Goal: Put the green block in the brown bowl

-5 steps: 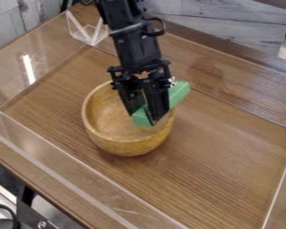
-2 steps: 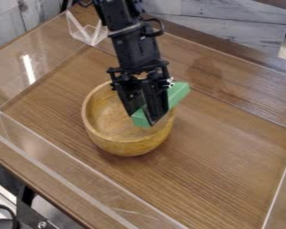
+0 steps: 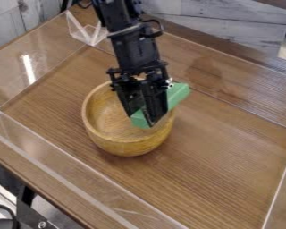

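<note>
Claw (image 3: pixel 149 109): clamped on the green block (image 3: pixel 164 101), above the brown bowl (image 3: pixel 114 134).
Block: tilted between the claw's fingers, lower end over the bowl's inside.
Surface: wooden tabletop (image 3: pixel 217 152), clear barrier edging.

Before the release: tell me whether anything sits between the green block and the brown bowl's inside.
Nothing visible does. The pincer holds the green block tilted above the brown bowl, whose pale inside shows bare beneath it.

We see the black gripper (image 3: pixel 148 109) clamped on the green block (image 3: pixel 164 100), which tilts over the right side of the brown bowl (image 3: pixel 110 134). The bowl sits on a wooden table (image 3: pixel 217 170), with a clear panel (image 3: pixel 26 63) at the far left.
</note>
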`<state>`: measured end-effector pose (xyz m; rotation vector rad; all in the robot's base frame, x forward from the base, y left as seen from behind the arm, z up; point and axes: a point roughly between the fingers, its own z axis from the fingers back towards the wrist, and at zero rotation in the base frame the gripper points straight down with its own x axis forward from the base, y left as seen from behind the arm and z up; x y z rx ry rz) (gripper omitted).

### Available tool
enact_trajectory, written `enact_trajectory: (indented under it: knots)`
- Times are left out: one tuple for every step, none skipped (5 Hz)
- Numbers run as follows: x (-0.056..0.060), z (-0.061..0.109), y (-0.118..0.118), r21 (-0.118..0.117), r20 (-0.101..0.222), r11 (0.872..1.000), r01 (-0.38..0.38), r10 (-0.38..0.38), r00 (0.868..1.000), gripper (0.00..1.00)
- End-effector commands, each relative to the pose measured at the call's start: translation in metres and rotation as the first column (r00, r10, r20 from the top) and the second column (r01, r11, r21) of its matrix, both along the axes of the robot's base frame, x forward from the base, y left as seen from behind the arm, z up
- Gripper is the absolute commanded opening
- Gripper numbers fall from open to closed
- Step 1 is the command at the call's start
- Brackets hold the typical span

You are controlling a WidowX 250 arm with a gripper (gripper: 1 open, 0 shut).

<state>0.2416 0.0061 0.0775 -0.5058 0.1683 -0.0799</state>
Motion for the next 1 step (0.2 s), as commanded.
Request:
enact_trajectory:
  knots:
    - [0.0053, 0.0073, 0.0037, 0.0, 0.037, 1.0, 0.0, 0.0, 0.999, 0.0]
